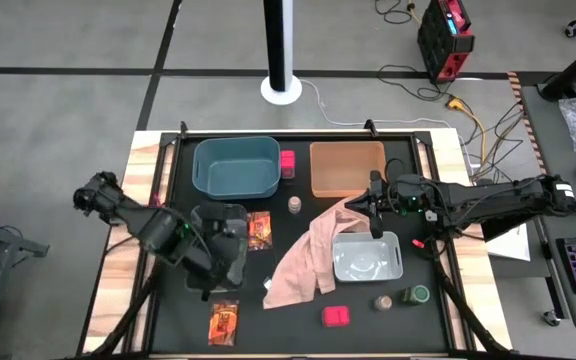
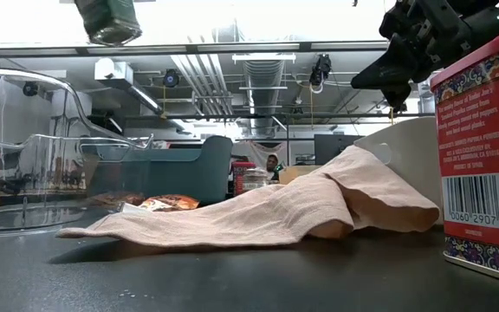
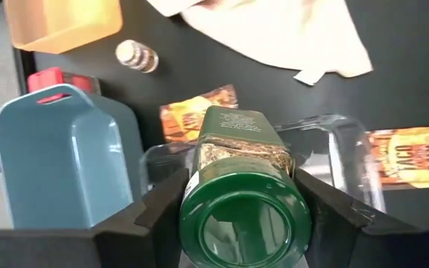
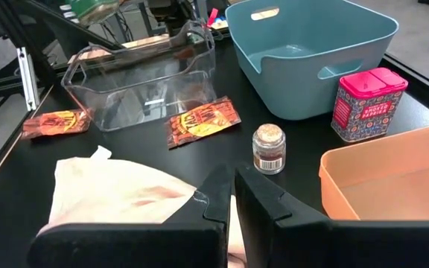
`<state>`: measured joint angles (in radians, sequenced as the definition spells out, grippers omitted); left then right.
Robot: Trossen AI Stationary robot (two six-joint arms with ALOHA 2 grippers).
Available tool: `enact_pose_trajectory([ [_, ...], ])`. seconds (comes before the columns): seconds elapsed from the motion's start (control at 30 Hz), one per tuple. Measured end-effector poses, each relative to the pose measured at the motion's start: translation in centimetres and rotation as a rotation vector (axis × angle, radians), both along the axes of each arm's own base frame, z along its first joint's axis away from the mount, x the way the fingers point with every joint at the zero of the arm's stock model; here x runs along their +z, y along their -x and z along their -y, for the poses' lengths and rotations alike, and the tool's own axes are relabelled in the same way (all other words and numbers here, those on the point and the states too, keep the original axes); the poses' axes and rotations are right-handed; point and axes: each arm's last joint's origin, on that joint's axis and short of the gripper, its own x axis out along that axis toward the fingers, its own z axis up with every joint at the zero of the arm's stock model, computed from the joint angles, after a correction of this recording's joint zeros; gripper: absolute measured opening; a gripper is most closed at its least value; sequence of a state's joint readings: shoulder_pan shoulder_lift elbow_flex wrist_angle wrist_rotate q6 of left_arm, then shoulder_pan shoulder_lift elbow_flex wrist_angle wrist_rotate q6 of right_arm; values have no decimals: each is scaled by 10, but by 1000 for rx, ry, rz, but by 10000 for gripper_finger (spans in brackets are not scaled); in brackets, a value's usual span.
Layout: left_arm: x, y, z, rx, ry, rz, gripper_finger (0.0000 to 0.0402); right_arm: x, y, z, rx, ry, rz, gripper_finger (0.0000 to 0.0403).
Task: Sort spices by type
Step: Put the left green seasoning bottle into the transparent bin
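My left gripper is shut on a dark jar with a green lid and hangs over the clear bin; the low view shows that jar high above the table. My right gripper hovers shut above the pink cloth, touching nothing. On the table stand two brownish jars, another green-lidded jar and two pink boxes. Two orange-red packets lie flat. My left gripper pinches the jar between its two fingers, which sit on the jar's sides just below the green lid. The fingers come from above, pointing down, and lie along the jar. The lid end faces the wrist. The jar is lifted clear over the clear bin.
A teal bin and an orange bin stand along the far edge. A grey bin sits beside the cloth, under my right arm. The pink box looms close in the low view. A person shows in the room behind.
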<state>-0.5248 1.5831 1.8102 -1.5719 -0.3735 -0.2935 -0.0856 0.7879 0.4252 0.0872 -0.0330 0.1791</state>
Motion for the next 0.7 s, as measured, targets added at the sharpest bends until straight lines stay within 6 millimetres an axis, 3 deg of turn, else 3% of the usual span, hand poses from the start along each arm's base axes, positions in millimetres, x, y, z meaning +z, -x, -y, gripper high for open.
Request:
enact_pose_trajectory([
  [0.3,6,22,-51,123,30,17,185,0,0,0,3,8,0,13],
  [0.5,-16,30,-76,210,70,-45,185,0,0,0,2,6,-1,13],
  [0.7,-51,33,-83,231,119,-143,185,0,0,0,2,6,-1,13],
])
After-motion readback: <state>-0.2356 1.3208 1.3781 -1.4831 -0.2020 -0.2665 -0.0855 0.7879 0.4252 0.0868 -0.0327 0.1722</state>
